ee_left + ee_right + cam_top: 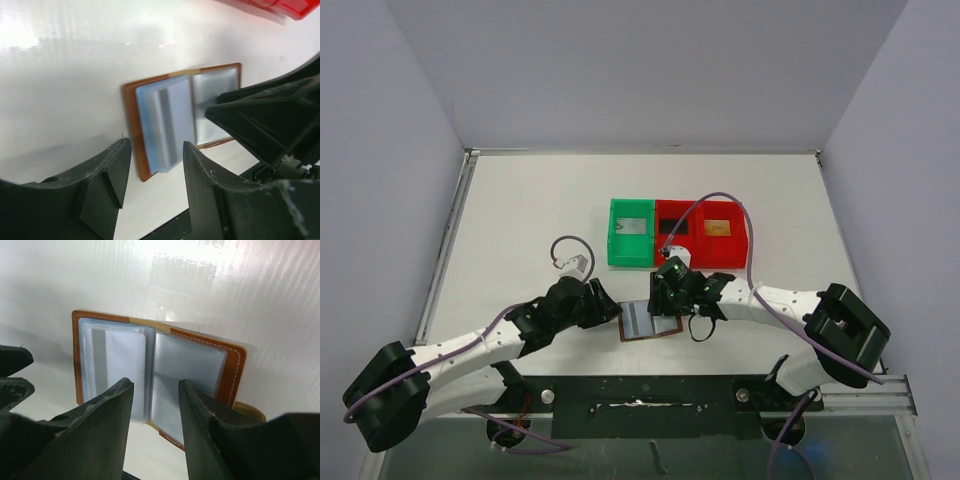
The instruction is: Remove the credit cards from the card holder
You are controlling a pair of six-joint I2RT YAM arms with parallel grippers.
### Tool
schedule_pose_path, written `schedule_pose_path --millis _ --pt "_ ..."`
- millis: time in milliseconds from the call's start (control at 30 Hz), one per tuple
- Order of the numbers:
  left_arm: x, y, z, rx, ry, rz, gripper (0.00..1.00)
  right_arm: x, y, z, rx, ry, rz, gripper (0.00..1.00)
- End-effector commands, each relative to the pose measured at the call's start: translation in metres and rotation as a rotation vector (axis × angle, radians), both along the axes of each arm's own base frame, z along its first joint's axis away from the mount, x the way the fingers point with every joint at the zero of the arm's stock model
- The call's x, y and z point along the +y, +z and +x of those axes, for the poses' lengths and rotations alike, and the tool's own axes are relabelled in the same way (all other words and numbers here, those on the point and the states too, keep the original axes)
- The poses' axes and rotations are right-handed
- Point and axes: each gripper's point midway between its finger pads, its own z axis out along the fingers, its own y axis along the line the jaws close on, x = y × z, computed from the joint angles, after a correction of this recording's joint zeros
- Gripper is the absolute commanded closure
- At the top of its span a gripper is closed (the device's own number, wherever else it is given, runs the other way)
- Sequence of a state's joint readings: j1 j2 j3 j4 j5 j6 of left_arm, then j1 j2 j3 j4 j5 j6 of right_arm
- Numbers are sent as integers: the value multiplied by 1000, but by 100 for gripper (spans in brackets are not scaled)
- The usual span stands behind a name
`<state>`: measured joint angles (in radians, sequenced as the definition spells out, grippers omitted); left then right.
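Note:
The card holder (650,322) lies open on the white table between my two grippers, brown leather edge round clear grey-blue sleeves. The left sleeve holds a white card with a grey stripe; the right one looks empty. A pale grey card (633,227) lies in the green tray (616,250). A black card (672,226) and a golden-orange card (717,228) lie in the red tray (698,255). My left gripper (155,150) is open just off the holder's (170,115) left edge, holding nothing. My right gripper (156,390) hangs open over the holder's middle fold, also holding nothing.
The green and red trays stand side by side just behind the holder; a corner of the red tray (280,7) shows in the left wrist view. The right arm's cable (745,225) loops over the red tray. The two grippers are close together.

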<state>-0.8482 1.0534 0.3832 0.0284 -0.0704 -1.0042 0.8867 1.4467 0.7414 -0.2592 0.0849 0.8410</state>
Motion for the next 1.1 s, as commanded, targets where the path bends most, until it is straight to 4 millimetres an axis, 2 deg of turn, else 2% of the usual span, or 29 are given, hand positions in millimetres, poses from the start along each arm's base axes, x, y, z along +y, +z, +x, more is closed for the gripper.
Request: schedule_pose_path --millis 0,200,567,733,867,1067 --pt "10 5 1 6 35 -26 55 15 14 10 -59 20 8 56" --pt "24 4 4 9 99 -16 55 34 12 9 -53 72 -18 50" --pt "33 5 4 2 116 -3 54 44 12 9 -61 93 -89 25" --pt "36 3 2 6 117 1 54 53 4 3 -56 108 -132 25" --pt "39 4 2 4 121 2 54 54 -2 1 -53 97 -182 30" --pt "41 5 1 0 128 -6 54 57 -1 -2 -50 99 -154 34"
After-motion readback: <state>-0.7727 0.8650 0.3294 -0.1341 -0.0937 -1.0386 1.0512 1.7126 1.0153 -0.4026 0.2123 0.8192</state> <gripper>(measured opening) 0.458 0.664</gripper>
